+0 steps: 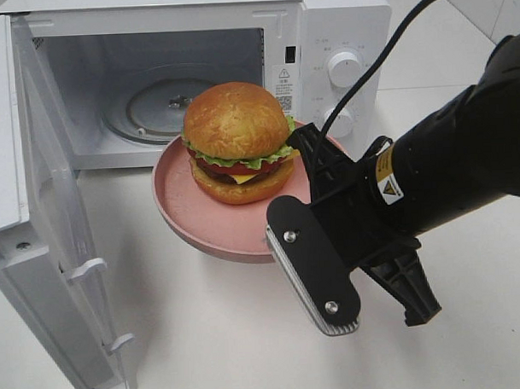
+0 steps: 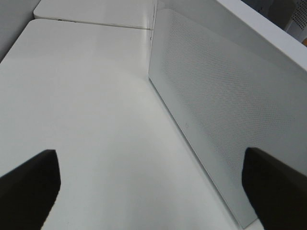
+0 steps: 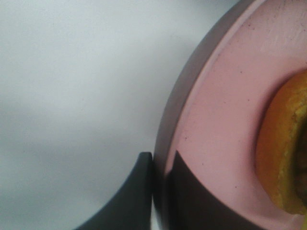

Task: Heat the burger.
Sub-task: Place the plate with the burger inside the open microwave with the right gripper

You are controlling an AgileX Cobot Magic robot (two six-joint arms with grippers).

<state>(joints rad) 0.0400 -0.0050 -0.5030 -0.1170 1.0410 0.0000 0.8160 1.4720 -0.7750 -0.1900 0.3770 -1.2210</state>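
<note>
Exterior high, white table (image 1: 205, 333), right fingers (image 3: 129, 201) clamp pink plate (image 1: 210, 222), left fingers (image 2: 29, 182) wide, empty

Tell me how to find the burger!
Find the white microwave with its door swung open. Right in front sits a pink plate, and the burger is on it. It's the tall stack with a shiny golden bun, green lettuce and red tomato.

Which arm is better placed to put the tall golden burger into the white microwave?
Right. The right gripper is shut on the round pink plate, burger on top, facing the open microwave. The left gripper stands open, empty, beside the door.
</note>
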